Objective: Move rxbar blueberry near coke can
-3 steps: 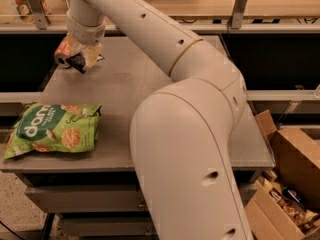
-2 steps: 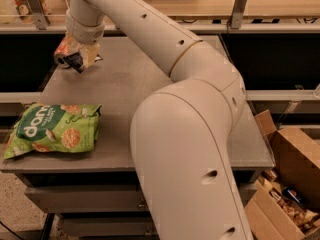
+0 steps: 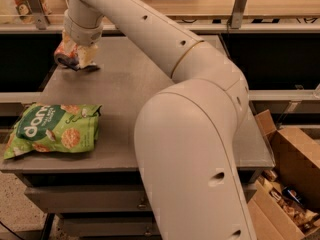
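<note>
Rxbar blueberry point(image 3: 90, 68), a flat dark bar, lies under the hand point(image 3: 82, 59) beside the orange-red aluminium coke can point(image 3: 64, 54) — nearly placed, though held or released I cannot tell.

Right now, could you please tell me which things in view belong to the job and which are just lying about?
Job: coke can, far left of the table; rxbar blueberry, a dark sliver under the tool; tool, right beside the can.
Lying about: green chip bag, near left corner; cardboard boxes, on the floor at right.
</note>
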### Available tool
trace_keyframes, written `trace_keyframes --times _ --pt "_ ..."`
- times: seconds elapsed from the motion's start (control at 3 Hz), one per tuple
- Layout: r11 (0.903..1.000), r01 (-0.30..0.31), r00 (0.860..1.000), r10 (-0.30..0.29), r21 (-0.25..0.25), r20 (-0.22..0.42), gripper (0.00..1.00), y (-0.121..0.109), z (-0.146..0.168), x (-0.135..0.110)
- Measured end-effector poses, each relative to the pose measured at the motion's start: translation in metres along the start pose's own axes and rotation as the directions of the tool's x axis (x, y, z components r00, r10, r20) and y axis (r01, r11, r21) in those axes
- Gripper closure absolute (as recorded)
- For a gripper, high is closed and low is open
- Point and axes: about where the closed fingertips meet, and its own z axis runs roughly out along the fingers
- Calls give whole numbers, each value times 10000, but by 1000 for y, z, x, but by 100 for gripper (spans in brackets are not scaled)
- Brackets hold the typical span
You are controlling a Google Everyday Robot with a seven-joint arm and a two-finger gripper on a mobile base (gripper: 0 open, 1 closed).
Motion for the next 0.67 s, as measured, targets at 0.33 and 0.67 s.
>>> trace_keyframes --times 0.33,0.67 --pt "10000 5 10000 -5 -38 26 0 1 4 -1" --pt "10000 5 10000 -5 -40 27 0 1 4 -1"
